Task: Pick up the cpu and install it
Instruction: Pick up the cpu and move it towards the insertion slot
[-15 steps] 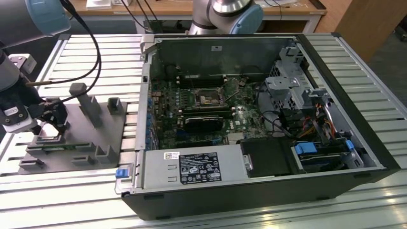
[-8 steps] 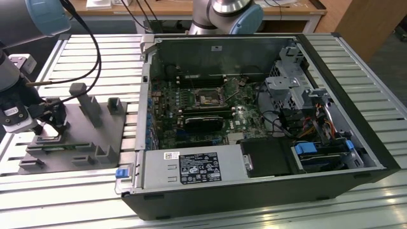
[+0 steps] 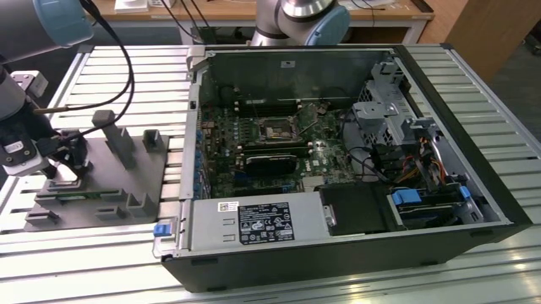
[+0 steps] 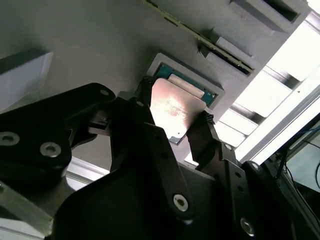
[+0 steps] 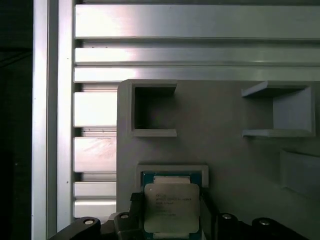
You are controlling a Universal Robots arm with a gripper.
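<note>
Pincer [image 4: 174,114]: closed on the cpu. My two black fingers [image 4: 204,131] press against opposite edges of the chip, as both wrist views show.
Cpu [image 4: 172,106]: a flat square with a silvery lid that catches the light, held between my fingertips. Its lid faces the cameras in both wrist views [image 5: 171,207].
Where the cpu is: at its square pocket [image 5: 172,172] in the grey fixture plate [image 5: 230,165], just over it. The chip's teal board and the pocket's raised rim show past the lid's far edge. In the second wrist view the chip's near corner overlaps the rim. I cannot tell whether it is fully clear of the pocket.
Fixture plate: it lies flat on the slatted aluminium counter [image 3: 101,253], at the exterior view's left, and carries upright grey posts [image 3: 114,136]. In the first wrist view two open box-shaped holders [image 5: 152,110] stand on it beyond the pocket.
My arm: it comes down over the plate at the exterior view's left edge, with the pincer [image 3: 68,171] low among the posts.
Computer case [image 3: 338,259]: it lies open on the counter just beside the plate, towards the exterior view's right.
Motherboard [image 3: 245,142]: it sits inside the case, and its dark square socket [image 3: 275,129] is well apart from me.
</note>
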